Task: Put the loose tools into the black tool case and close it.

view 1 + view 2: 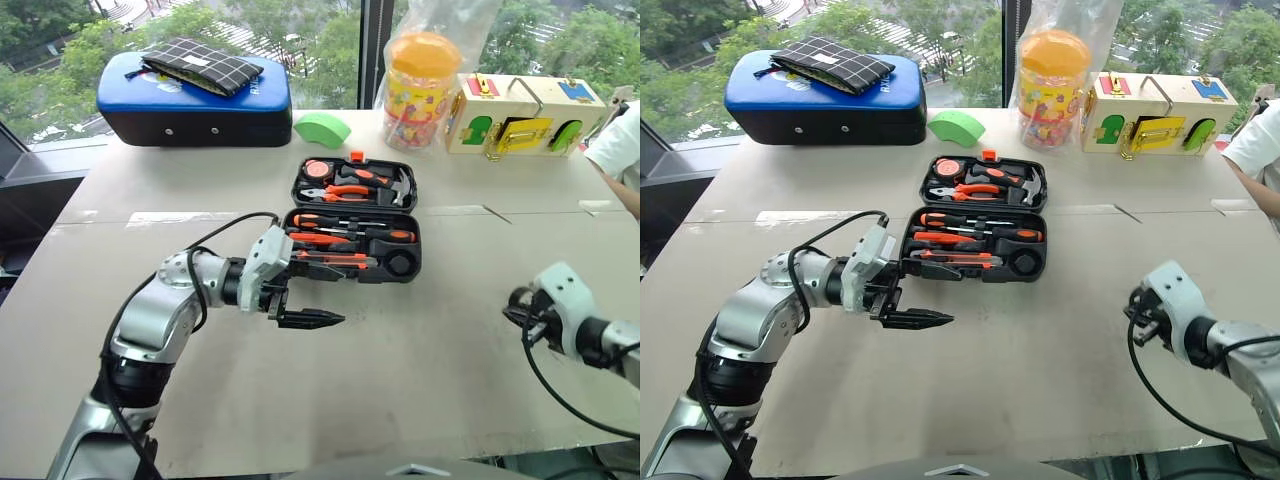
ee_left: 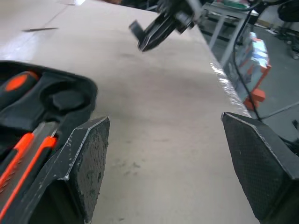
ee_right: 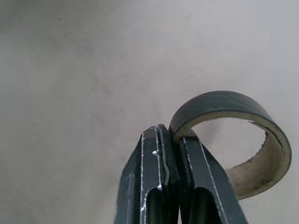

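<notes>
The right gripper (image 3: 170, 140) is seen pressed tight, its two black fingers pinched on the wall of the small dark tape roll (image 3: 233, 140), which is held just above the bare table (image 1: 420, 380), well to the right of the black tool case (image 1: 352, 232). The case is laid open, with orange-handled screwdrivers (image 1: 350, 222) and the utility knife (image 1: 335, 260) seated in its near half. The left gripper (image 1: 310, 319) is spread wide and holds nothing, hovering just in front of the case's near-left corner.
</notes>
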`<action>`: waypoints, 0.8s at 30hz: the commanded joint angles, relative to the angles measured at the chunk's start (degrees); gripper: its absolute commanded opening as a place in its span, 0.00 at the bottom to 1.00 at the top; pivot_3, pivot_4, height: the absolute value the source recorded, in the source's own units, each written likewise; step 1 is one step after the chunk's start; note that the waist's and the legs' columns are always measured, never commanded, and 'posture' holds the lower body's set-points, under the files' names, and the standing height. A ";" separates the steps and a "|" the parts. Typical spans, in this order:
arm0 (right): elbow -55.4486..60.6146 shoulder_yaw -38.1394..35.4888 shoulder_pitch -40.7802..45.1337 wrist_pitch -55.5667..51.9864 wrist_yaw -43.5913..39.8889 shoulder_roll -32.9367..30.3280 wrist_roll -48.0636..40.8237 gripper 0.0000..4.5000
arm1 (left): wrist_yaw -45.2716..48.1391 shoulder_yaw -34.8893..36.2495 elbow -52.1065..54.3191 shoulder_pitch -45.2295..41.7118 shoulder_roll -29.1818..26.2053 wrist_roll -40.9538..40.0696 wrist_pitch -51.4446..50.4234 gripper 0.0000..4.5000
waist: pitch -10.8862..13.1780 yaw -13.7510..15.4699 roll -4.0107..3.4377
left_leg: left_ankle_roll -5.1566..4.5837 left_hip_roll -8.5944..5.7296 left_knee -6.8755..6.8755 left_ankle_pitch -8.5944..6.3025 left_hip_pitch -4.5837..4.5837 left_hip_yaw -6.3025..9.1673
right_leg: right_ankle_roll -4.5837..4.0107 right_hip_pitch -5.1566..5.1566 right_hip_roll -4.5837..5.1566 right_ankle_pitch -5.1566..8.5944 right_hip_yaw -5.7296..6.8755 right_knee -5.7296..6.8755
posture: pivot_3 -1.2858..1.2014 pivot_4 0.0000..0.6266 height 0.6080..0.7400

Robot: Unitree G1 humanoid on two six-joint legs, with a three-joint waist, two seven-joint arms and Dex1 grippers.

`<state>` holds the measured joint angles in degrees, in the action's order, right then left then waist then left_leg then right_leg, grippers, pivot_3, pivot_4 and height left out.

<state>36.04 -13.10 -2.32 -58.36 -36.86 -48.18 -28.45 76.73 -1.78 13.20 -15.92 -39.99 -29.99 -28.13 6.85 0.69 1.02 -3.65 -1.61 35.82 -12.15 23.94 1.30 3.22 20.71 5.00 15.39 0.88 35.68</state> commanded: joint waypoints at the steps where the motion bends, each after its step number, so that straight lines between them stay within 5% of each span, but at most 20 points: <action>1: 1.39 6.21 13.77 -2.41 -1.07 0.69 -3.54 0.00 | -2.81 5.45 2.94 5.03 -1.56 -1.78 0.95 0.86 | 0.00 -0.54 -0.01 | 0.00 0.01 -0.13 0.00 -0.09 -0.02 | 0.00 0.00 -0.01 0.00 -0.04 0.00 | 0.52 0.24 1.00; 10: -23.66 37.07 46.42 2.15 -8.19 8.45 8.74 0.00 | -6.87 15.83 8.73 19.62 -2.89 -4.05 3.42 0.86 | 0.07 -0.86 0.02 | 0.04 -0.15 -0.48 0.01 -0.08 0.01 | -0.05 0.02 0.18 -0.01 -0.03 -0.30 | 0.52 0.24 1.00; 24: -39.19 50.96 54.80 11.46 -27.10 11.20 18.41 0.00 | -15.80 18.71 18.22 30.84 0.22 -5.45 4.56 0.86 | 0.14 -1.45 -0.11 | 0.31 -0.20 -0.67 -0.15 -0.16 -0.02 | -0.06 0.05 0.23 -0.03 -0.07 -0.31 | 0.52 0.24 1.00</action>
<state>-1.91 37.23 51.33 -48.16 -62.39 -37.48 -11.50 62.00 15.33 28.86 14.60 -40.02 -34.01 -24.58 7.00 -0.76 0.91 -3.33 -1.82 35.14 -12.30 23.79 1.27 3.16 20.76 5.23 15.36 0.81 35.37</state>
